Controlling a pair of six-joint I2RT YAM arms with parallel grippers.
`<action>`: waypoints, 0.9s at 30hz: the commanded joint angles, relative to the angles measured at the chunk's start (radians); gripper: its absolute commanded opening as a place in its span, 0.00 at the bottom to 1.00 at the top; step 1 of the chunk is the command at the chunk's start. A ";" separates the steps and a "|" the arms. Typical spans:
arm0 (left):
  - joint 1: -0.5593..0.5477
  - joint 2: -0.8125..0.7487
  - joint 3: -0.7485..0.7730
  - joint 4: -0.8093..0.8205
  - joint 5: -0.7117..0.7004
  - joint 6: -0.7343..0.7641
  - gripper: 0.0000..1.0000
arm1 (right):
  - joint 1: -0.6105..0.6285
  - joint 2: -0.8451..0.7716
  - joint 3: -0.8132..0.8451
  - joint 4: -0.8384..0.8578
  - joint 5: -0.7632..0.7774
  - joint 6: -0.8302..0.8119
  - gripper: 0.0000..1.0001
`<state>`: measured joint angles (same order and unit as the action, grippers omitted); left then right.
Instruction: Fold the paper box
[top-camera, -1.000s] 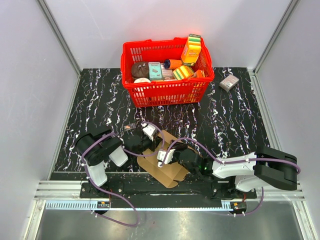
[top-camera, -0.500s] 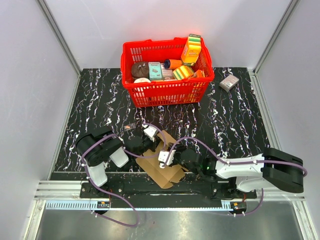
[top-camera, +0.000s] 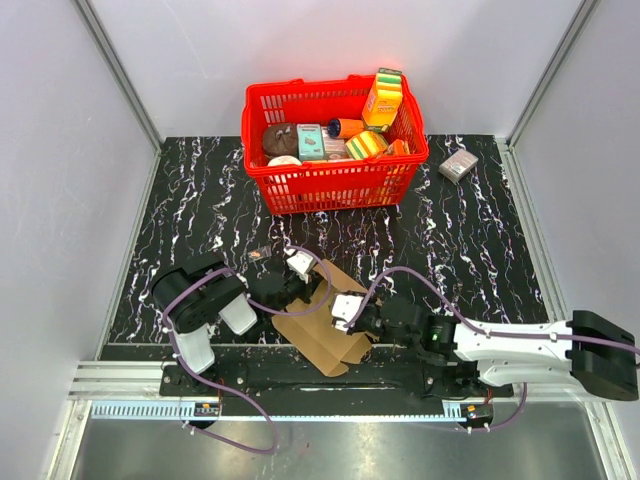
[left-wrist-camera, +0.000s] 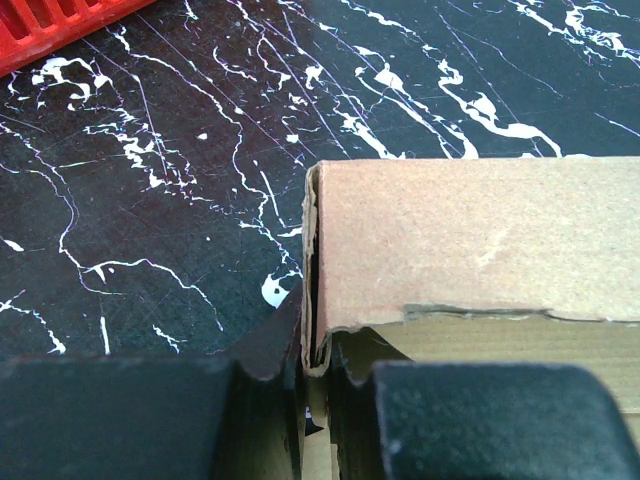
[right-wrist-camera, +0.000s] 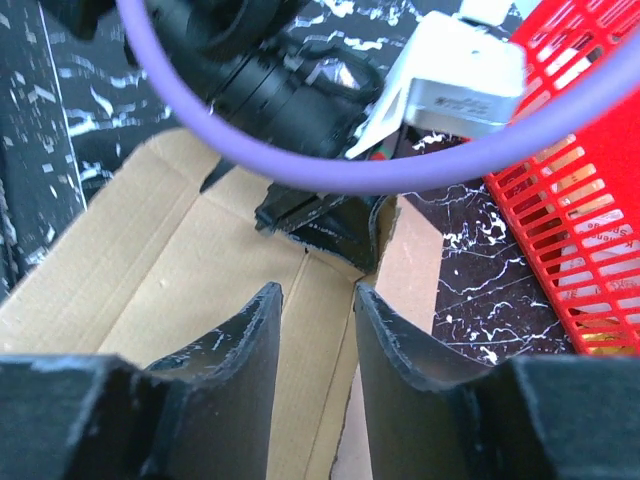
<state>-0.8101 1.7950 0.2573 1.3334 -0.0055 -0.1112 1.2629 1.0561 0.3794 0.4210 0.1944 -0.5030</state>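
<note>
The paper box is a brown, partly folded cardboard sheet lying on the black marbled table between the two arms. In the left wrist view one flap stands up, and my left gripper is shut on its folded corner edge. From above, that left gripper sits at the sheet's far left edge. My right gripper hovers open over the inner face of the sheet with nothing between its fingers. In the top view it is over the sheet's right part.
A red basket full of colourful packages stands at the back centre, its mesh wall close on the right in the right wrist view. A small grey-pink box lies at the back right. Purple cables loop over the cardboard.
My right gripper has opened and shifted a little to the right, its arm stretching out lower along the near edge. The left gripper has stayed closed on the flap edge.
</note>
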 joint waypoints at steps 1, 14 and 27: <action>-0.006 -0.022 -0.003 0.320 -0.021 -0.005 0.00 | 0.009 -0.082 -0.008 0.085 0.046 0.122 0.37; -0.012 -0.046 0.008 0.302 -0.048 0.063 0.00 | -0.057 0.010 0.044 0.162 0.291 0.363 0.00; -0.012 -0.048 0.082 0.271 -0.082 0.176 0.00 | -0.278 0.067 0.188 0.019 0.048 0.616 0.00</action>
<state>-0.8177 1.7470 0.3042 1.2938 -0.0605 0.0208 1.0187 1.0992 0.5125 0.4641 0.3283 0.0154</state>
